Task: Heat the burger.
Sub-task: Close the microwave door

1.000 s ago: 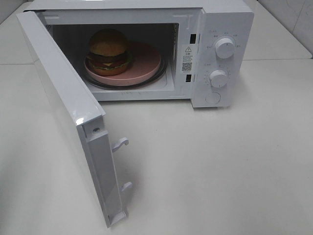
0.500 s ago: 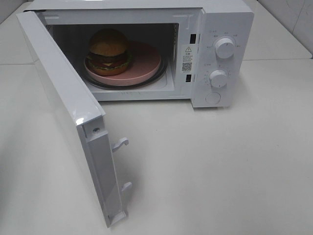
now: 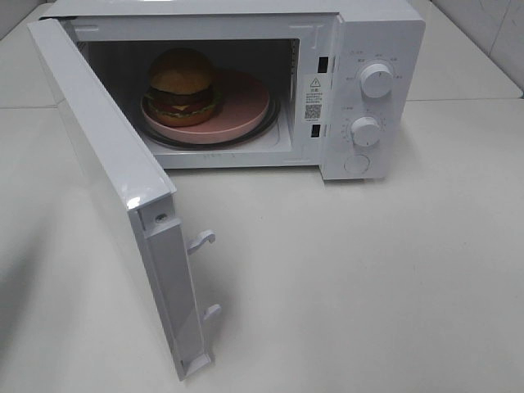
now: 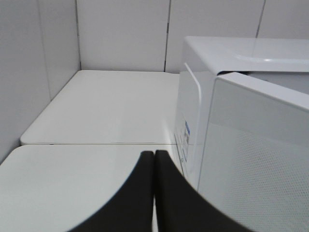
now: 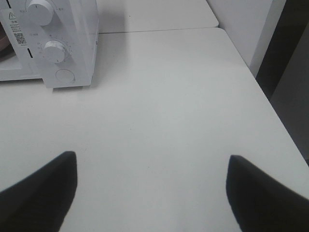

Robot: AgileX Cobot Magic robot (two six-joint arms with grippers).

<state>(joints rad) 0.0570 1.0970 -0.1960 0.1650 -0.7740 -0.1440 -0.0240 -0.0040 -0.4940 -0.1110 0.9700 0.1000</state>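
The pale desk (image 3: 393,286) fills the lower and right parts of the exterior high view. It carries one white microwave oven (image 3: 381,33) at upper centre. The oven's single door (image 3: 98,155) stands wide open and swings out toward the lower left of the frame. Two white latch hooks, an upper hook (image 3: 201,240) and a lower hook (image 3: 212,311), jut from the door's free edge.

There are two pincers, each seen only from its own wrist camera. The left pincer (image 4: 154,157) has its two dark fingers pressed together with nothing pinched between them. It is off the desk, near the oven's outer side and the back of the open door. The right pincer (image 5: 150,164) is spread wide. It holds nothing and touches nothing, and only bare desk shows between its two fingers. The oven's control panel is well ahead of it.

Inside the oven cavity, one round pink plate (image 3: 246,102) lies on the glass turntable (image 3: 275,121). The one burger (image 3: 182,86) sits upright on the left part of that plate, at the upper centre-left of the frame.

The control panel on the right of the oven has two white dials, an upper dial (image 3: 376,79) and a lower dial (image 3: 365,131). One round button (image 3: 356,164) sits beneath them. One warning label (image 3: 313,97) is on the strip beside the cavity.
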